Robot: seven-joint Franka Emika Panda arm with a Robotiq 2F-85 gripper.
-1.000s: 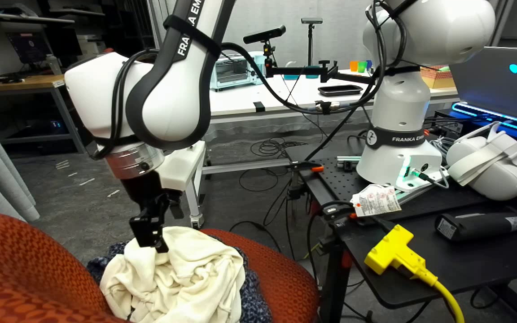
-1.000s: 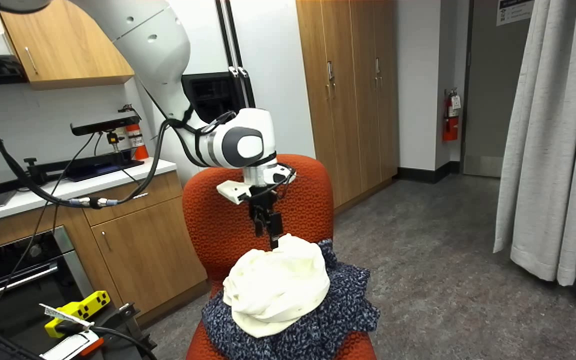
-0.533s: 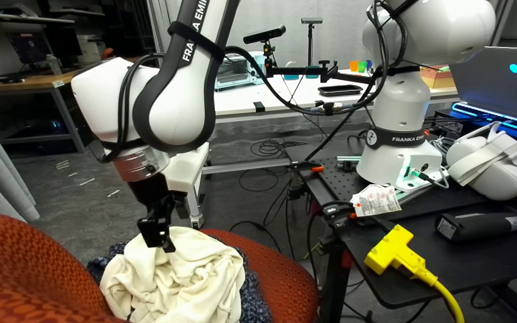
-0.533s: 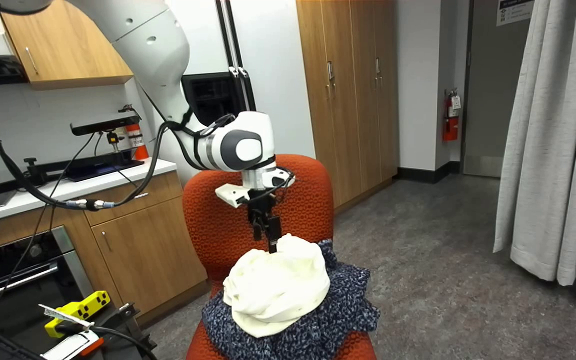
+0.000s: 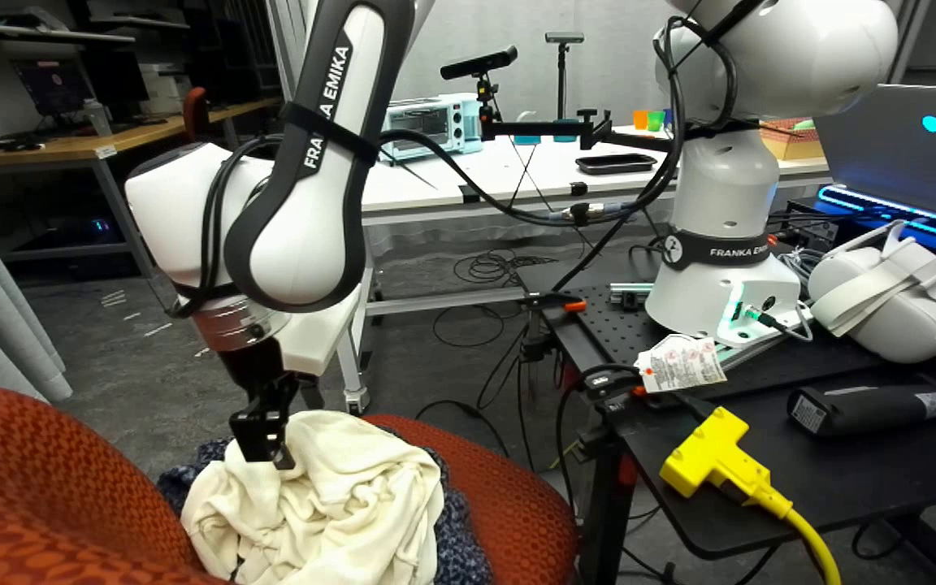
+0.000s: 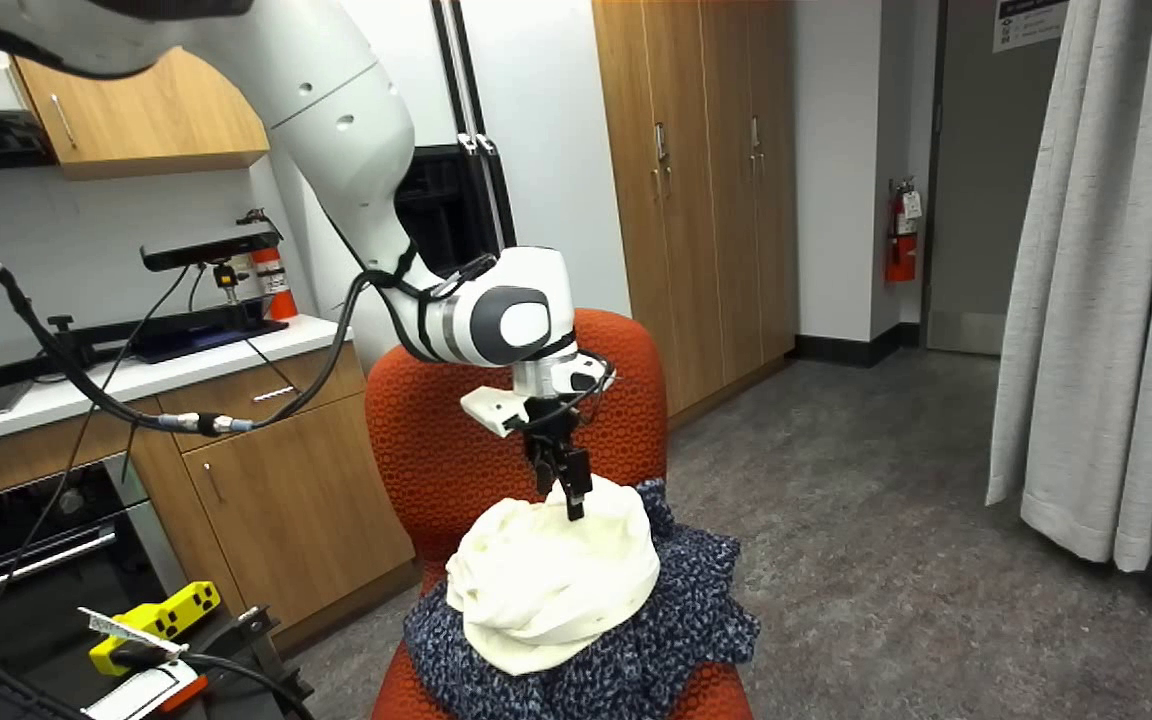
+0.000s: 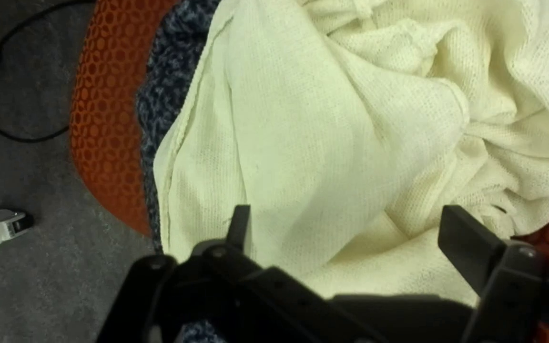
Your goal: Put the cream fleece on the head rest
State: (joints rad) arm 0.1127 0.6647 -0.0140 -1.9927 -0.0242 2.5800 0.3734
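- Pincer (image 7: 343, 224) spread wide, I am pointing down over the cream fleece (image 7: 298, 124), holding nothing that I am able to see; whether my fingertips (image 7: 467, 247) are touching it, I am not able to tell.
- Below me the fleece is lying bunched and wrinkled, its seamed edge (image 7: 180, 131) running along one side; I am judging the reach to be all that is done, and the grasp to be the step I am facing.
- Under the fleece a dark blue speckled cloth (image 6: 681, 590) is spilling out past it, both resting on the orange chair seat (image 5: 509, 504); I am seeing nothing hanging from me, so gripping and lifting are remaining.
- Behind the fleece the head rest (image 6: 426, 425) is rising, with no fleece lying over the part I am seeing; carrying it up, laying it across and letting go are all waiting, as I am judging it.
- Farther off, tall wooden cupboards (image 6: 691, 215) are standing well apart from my work.
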